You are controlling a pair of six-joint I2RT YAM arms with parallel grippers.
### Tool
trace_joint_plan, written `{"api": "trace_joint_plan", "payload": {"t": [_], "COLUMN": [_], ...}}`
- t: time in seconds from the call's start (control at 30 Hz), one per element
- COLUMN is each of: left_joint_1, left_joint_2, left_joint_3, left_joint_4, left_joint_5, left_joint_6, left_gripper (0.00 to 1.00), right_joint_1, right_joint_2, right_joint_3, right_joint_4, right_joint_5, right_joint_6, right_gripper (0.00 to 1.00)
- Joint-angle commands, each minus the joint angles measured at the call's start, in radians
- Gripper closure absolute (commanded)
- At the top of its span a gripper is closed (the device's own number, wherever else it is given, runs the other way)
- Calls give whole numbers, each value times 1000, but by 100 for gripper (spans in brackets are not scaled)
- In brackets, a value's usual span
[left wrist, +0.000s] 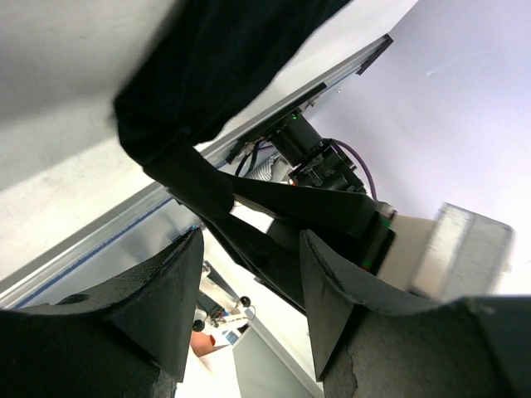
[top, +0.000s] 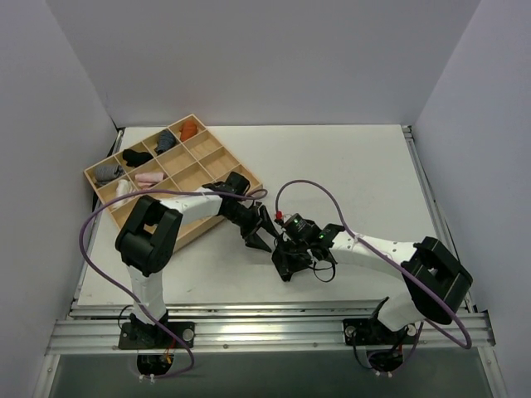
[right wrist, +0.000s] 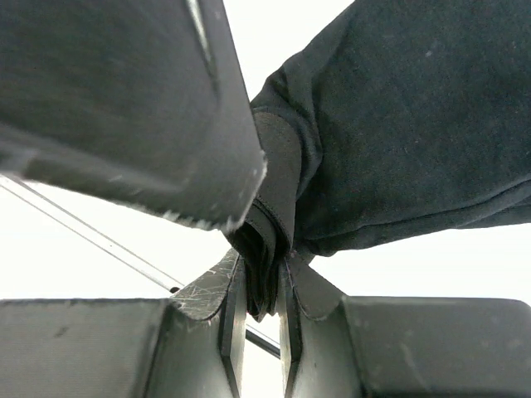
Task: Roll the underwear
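Black fabric fills your right wrist view: the underwear [right wrist: 398,124] has a folded edge pinched between the fingers of the right end effector [right wrist: 259,290]. Your left end effector [left wrist: 249,249] stands spread just beside the cloth, gripping nothing. From above, you see both meeting near the middle of the white worktop [top: 357,166], toward its near edge, to the right of the wooden tray [top: 139,145] that holds small rolled bundles [top: 149,177].

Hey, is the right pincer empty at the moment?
No, the right pincer is shut on a folded edge of the black underwear in its wrist view.
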Motion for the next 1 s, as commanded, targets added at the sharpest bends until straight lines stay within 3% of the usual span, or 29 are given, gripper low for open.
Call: {"api": "trace_joint_plan", "payload": {"t": [0.0,0.3,0.7,0.83,0.97], "left_joint_1": [81,79,72,61,52], "left_joint_2": [-44,-90,-173,-204,-276], "left_joint_3": [123,80,-133,-200,-219], "left_joint_4": [22,-21,265,452,454], "left_joint_5": [-210,-301,-186,-138,-149], "left_joint_6": [56,132,25,-35,16], "left_gripper": [42,43,43,43,43], "right_joint_1": [-6,-58,-87,-110,-153], "right_joint_2": [-38,-3,-35,-26,41], "right_joint_3": [1,36,5,1,36], "right_joint_4": [-24,-28,-2,16,21], "right_joint_5": [6,-69,-104,-156,-230], "right_joint_6": [20,-9,20,19,-27], "right_gripper": [100,100,100,100,100]}}
